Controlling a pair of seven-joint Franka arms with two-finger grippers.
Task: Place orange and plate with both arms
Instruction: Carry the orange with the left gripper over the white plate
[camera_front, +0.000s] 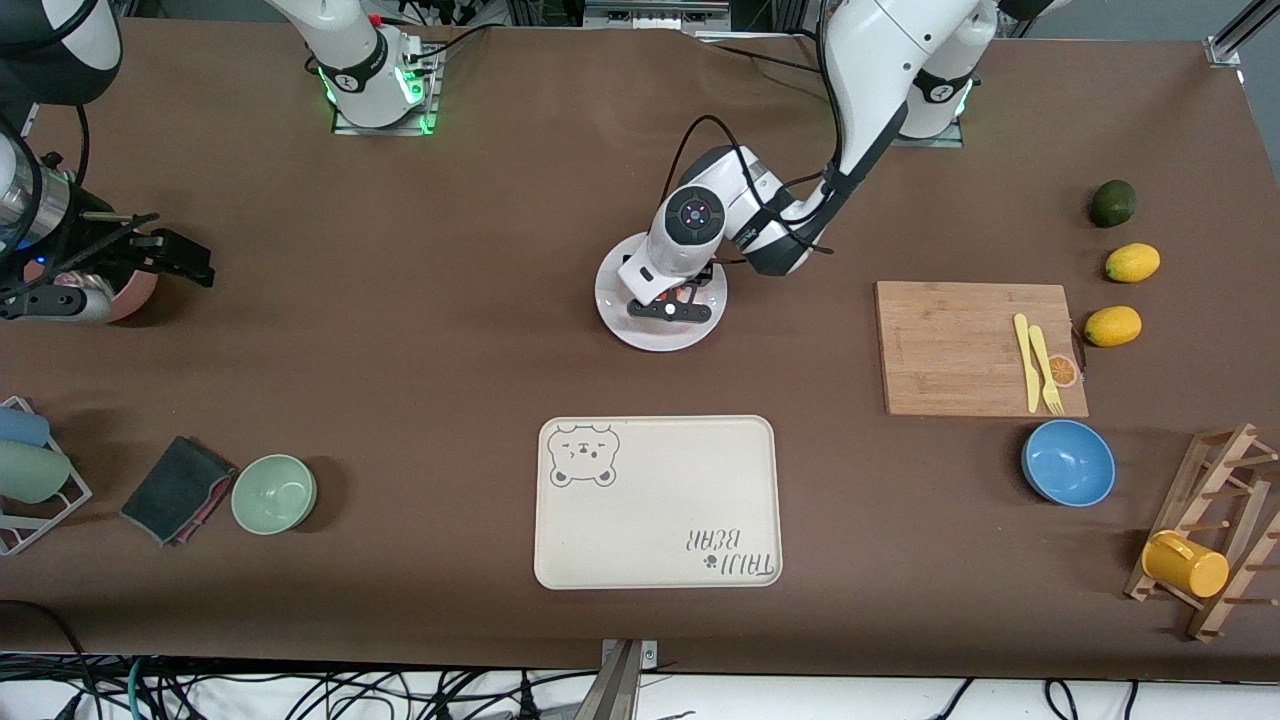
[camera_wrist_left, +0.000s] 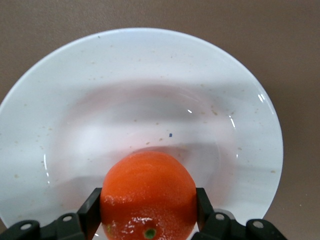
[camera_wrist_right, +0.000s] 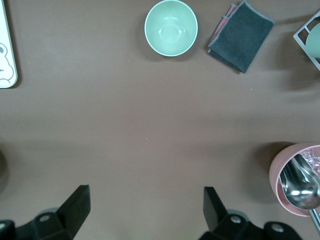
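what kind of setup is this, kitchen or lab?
Most likely a lab bench staged as a kitchen: Franka bases bolted to a brown table, loose cables along its edge, kitchen props such as the cutting board and bear-print tray.

glossy white plate (camera_wrist_left: 150, 90), dimpled shiny orange (camera_wrist_left: 148, 195), matt brown tabletop (camera_front: 400, 330)

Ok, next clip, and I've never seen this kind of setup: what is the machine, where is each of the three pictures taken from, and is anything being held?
Two white robot arms stand at a brown table. One picture looks down from a high camera facing them; the other two come from cameras on each arm's wrist. The left gripper is over the white plate at mid-table, shut on the orange. The right gripper waits open over bare table at its own end, beside a pink cup holding a spoon. Also there: a bear-print tray, a cutting board, green and blue bowls, and two lemons.
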